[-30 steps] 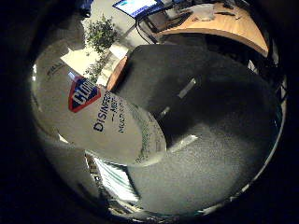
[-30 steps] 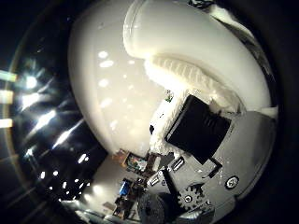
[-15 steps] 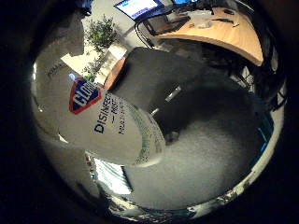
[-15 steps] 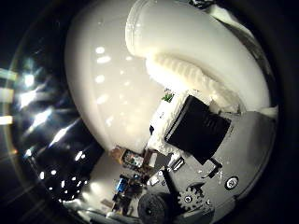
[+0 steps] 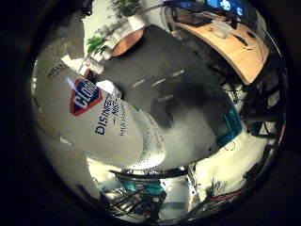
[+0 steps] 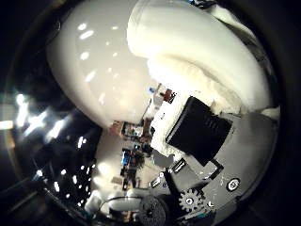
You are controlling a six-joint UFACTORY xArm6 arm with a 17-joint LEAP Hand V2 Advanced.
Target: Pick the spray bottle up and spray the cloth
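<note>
The white spray bottle (image 5: 108, 118), with a red and blue label, fills much of the right little finger side palm view and lies close against the palm, held above the dark grey surface (image 5: 188, 94). The right thumb side palm view shows the bottle's white upper part (image 6: 179, 42) close to the camera. My hand (image 6: 202, 132) shows there as black, white and geared parts. A white padded finger (image 6: 202, 80) curls against the bottle.
A curved wooden desk (image 5: 240, 47) stands at the far side of the dark surface. A small round orange table (image 5: 127, 40) and a green plant (image 5: 99, 42) stand beyond the bottle. Ceiling lights (image 6: 33, 118) glare beside it.
Both views have swung, so the hand has turned and moved with the bottle. The bottle keeps its place against the palm. The desk and the dark surface now look farther off.
</note>
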